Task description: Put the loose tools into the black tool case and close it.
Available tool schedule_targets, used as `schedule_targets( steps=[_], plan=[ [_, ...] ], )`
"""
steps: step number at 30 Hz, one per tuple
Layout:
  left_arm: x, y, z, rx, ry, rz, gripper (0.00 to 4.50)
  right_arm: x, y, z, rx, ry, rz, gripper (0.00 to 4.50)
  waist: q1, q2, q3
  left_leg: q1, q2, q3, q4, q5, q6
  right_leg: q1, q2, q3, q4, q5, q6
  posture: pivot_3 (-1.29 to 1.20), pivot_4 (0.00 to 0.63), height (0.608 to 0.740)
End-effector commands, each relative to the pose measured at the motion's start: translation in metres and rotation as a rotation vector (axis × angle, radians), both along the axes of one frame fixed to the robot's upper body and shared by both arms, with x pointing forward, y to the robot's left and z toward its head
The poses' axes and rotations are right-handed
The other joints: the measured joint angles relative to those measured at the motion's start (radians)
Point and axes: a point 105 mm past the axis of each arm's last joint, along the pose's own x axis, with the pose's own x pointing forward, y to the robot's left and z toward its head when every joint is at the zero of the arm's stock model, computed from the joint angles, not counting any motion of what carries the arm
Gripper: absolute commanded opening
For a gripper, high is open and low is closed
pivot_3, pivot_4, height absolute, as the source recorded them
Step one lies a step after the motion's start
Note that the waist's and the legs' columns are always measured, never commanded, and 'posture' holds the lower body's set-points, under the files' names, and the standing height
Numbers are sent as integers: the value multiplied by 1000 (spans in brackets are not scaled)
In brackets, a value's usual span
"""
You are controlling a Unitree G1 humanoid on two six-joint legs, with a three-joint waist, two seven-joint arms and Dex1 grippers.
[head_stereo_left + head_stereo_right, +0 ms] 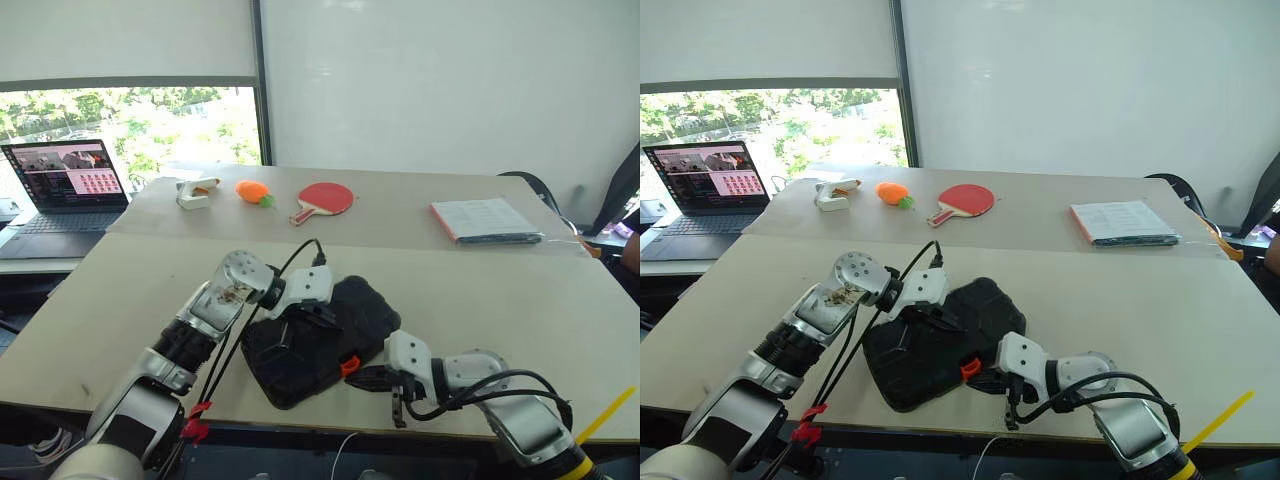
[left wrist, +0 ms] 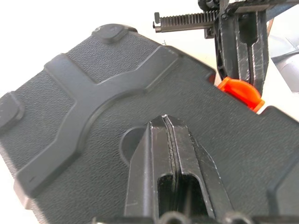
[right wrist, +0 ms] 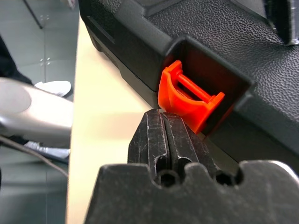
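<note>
Hiding its contents, case [image 1: 315,340] lies shut on desk [image 1: 480,300]; closed left gripper [image 2: 167,122] presses its lid, closed right gripper [image 3: 164,114] touches latch [image 3: 187,100].

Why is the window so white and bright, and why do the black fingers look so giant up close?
In the left eye view, daylight washes out the window beside the laptop. In the left wrist view, the left gripper looms big and soft because it sits right by the camera, while the black tool case looks crisp. In the right wrist view, the orange latch is sharp.
</note>
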Motion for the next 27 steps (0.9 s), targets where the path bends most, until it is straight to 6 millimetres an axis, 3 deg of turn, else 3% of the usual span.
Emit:
schedule_targets(
  steps=[1, 6, 7, 10, 11, 12, 15, 19, 23, 27],
  plan=[
    [-4, 6, -30, 84, 83, 23, 31, 16, -6, 36, 58, -144, -64, 0, 0, 0, 0, 0, 0, 0, 0, 0, 0, 0, 0, 0, 0, 0, 0, 0, 150, 736],
    [17, 15, -3, -83, 105, 169, 31, 4, -26, 46, 90, -77, -88, 0, 2, 0, 0, 0, 0, 0, 0, 0, 0, 0, 0, 0, 0, 0, 0, 0, 150, 736],
    [27, 18, 7, -140, 97, 233, 0, 2, -32, 50, 96, -66, -103, 575, 2, 0, 0, 0, 0, 0, 0, 0, 0, 0, 0, 0, 0, 0, 0, 0, 150, 736],
    [53, 40, 29, -257, 76, 415, 0, -5, -53, 64, 104, -48, -148, 1331, 4, 0, 0, -2, 0, -1, 0, 0, 0, -2, 0, -1, 0, 0, 0, 0, 150, 736],
    [59, 48, 36, -291, 77, 464, 527, -7, -61, 69, 102, -41, -164, 1734, 5, 0, 1, -4, 0, -1, -1, 0, 0, -3, 0, -1, 0, 0, 0, 0, 150, 736],
    [62, 55, 42, -316, 104, 498, 697, -10, -68, 72, 99, -34, -177, 2077, 4, 0, 1, -6, 0, -2, -1, 0, 0, -6, 0, -1, 0, 0, 0, 0, 150, 736],
    [46, 85, 61, -336, 123, 481, 1682, -23, -90, 84, 93, 25, -199, 3039, 2, 0, 1, -18, -1, -2, -1, 0, 0, -18, -1, 0, 0, 4, -7, 0, 150, 736],
    [10, 127, 82, -304, 143, 469, 2967, -36, -118, 100, 77, 91, -219, 4450, -1, 1, 2, -20, 0, -2, -3, -2, 3, -20, -1, 0, -1, 4, -7, 0, 150, 736],
    [-37, 186, 99, -241, 225, 564, 4330, -35, -149, 119, 46, 96, -268, 4500, -1, 1, 3, -19, 0, -1, -3, -3, 3, -19, -2, -1, -2, 3, -7, 0, 150, 736],
    [-65, 207, 102, -196, 235, 632, 4472, -26, -163, 133, 57, 68, -301, 4500, 1, 1, 4, -17, 1, 1, -2, -3, 3, -18, -3, -1, -2, 2, -6, 0, 150, 736]
  ],
)
